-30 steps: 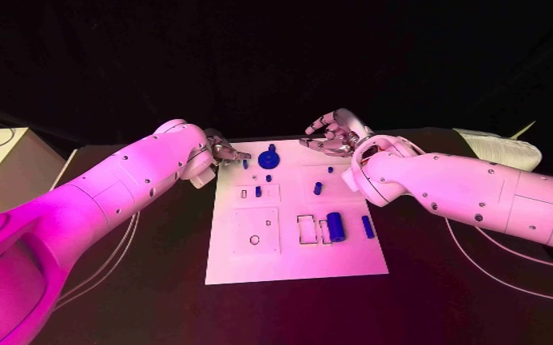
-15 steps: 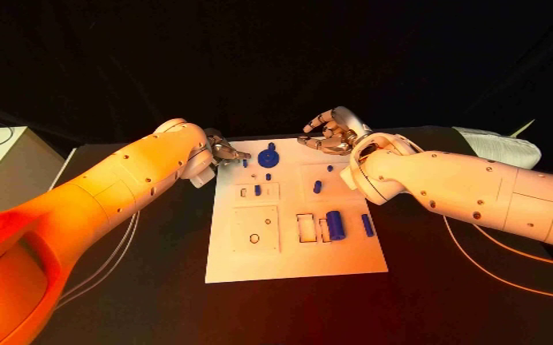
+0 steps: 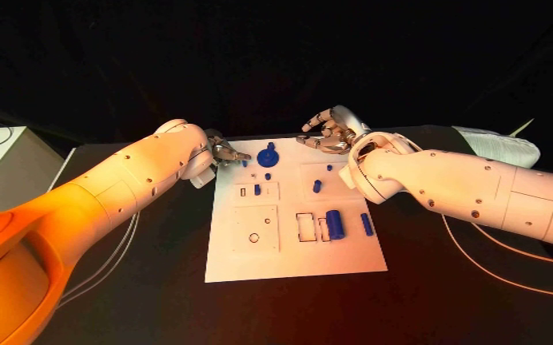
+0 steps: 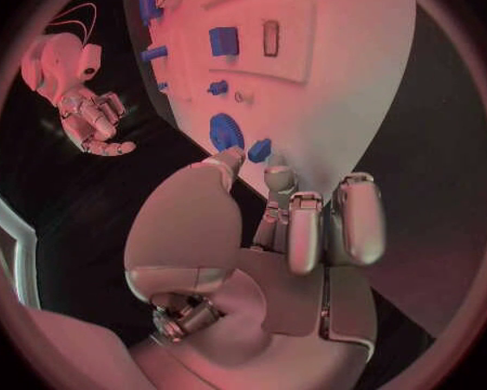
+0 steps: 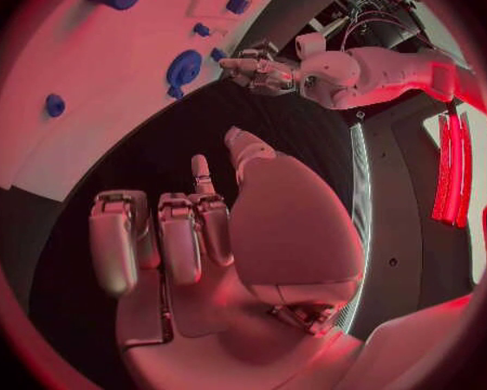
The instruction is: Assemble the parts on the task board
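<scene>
The white task board (image 3: 346, 259) lies in the middle of the table. On it are a blue gear (image 3: 268, 158), a thick blue cylinder (image 3: 336, 224), a blue bar (image 3: 367, 224) and several small blue pegs. My left hand (image 3: 221, 153) is at the board's far left corner. Its thumb and a fingertip are at a small blue part (image 4: 259, 150) just beside the gear (image 4: 226, 131). My right hand (image 3: 328, 133) hovers over the board's far right part. Its fingers are loosely bent and apart, and it holds nothing. The right wrist view shows that palm (image 5: 270, 225) empty.
Rectangular slots (image 3: 307, 228) and a round hole (image 3: 253, 239) are cut into the board's near half. A pale box (image 3: 17, 157) stands off the table's left side. White cloth (image 3: 501, 147) lies at the far right. Thin cables run along both arms.
</scene>
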`<action>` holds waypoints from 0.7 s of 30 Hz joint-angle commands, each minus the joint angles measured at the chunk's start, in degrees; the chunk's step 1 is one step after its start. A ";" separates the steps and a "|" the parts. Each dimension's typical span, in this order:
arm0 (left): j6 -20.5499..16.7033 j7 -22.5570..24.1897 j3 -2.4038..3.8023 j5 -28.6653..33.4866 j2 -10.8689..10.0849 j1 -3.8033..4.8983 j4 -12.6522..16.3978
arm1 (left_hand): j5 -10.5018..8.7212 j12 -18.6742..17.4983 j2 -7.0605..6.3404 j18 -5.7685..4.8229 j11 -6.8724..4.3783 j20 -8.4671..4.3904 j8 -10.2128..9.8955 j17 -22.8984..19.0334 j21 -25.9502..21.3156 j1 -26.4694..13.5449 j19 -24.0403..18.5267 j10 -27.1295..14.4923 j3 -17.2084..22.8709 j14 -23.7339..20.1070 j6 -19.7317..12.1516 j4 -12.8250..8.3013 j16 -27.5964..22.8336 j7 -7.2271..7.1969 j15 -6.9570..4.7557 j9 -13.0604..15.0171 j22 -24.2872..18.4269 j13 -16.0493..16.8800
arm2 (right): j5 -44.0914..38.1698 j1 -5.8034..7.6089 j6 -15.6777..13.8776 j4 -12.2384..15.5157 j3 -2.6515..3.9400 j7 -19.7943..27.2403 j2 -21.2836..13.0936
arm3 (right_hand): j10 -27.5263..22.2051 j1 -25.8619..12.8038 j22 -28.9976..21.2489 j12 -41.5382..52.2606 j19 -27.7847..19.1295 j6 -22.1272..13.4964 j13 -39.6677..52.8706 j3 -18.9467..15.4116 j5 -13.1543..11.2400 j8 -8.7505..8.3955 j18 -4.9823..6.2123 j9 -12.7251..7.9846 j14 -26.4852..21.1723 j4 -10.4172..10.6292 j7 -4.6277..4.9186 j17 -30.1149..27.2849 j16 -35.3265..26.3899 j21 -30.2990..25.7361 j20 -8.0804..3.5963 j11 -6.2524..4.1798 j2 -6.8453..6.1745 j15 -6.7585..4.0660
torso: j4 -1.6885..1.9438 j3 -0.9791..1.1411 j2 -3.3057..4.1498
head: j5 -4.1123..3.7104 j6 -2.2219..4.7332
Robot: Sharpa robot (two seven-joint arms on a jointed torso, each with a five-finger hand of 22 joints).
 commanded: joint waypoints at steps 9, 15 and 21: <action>0.69 1.06 -0.19 0.97 0.32 0.06 -0.16 | -0.15 0.42 1.13 0.17 -0.14 0.43 -0.40 15.10 -0.02 2.38 -0.14 -0.59 2.43 5.86 0.38 -0.02 0.19 0.27 0.46 -0.81 0.20 -0.41 | -0.69 0.07 0.24 0.04 0.04 0.43 0.16 | 3.10 -0.44 10.42 -0.22 3.53 -0.44 12.76 -0.19 0.29 0.36 0.19 0.17 5.70 -0.07 -0.09 13.96 -0.21 -0.26 0.26 0.23 0.05 0.12 | -0.01 0.02 0.04 | 0.03 -0.06; 0.44 1.24 -0.23 1.15 0.35 0.05 -0.22 | -0.10 0.49 1.56 0.17 -0.15 0.43 -0.43 15.10 0.01 3.60 -0.16 -0.77 3.84 5.86 0.37 -0.06 0.19 0.28 0.46 -1.16 0.27 -0.65 | -0.70 0.10 0.28 0.01 0.04 0.42 0.22 | 3.10 -0.44 10.42 -0.22 3.53 -0.44 12.76 -0.19 0.29 0.36 0.19 0.17 5.70 -0.07 -0.09 13.96 -0.21 -0.26 0.26 0.23 0.05 0.12 | -0.03 0.02 0.04 | 0.02 -0.10; 0.06 1.49 -0.24 1.43 0.27 0.04 -0.22 | -0.11 0.56 2.05 0.18 -0.20 0.42 -0.32 15.10 0.01 5.23 -0.22 -1.02 6.22 5.86 0.35 -0.14 0.19 0.22 0.43 -1.53 0.28 -1.02 | -0.71 0.12 0.33 -0.04 0.04 0.39 0.23 | 3.10 -0.44 10.42 -0.22 3.53 -0.44 12.76 -0.19 0.29 0.36 0.19 0.17 5.70 -0.07 -0.09 13.96 -0.21 -0.26 0.26 0.23 0.05 0.12 | -0.02 0.01 0.00 | -0.03 -0.17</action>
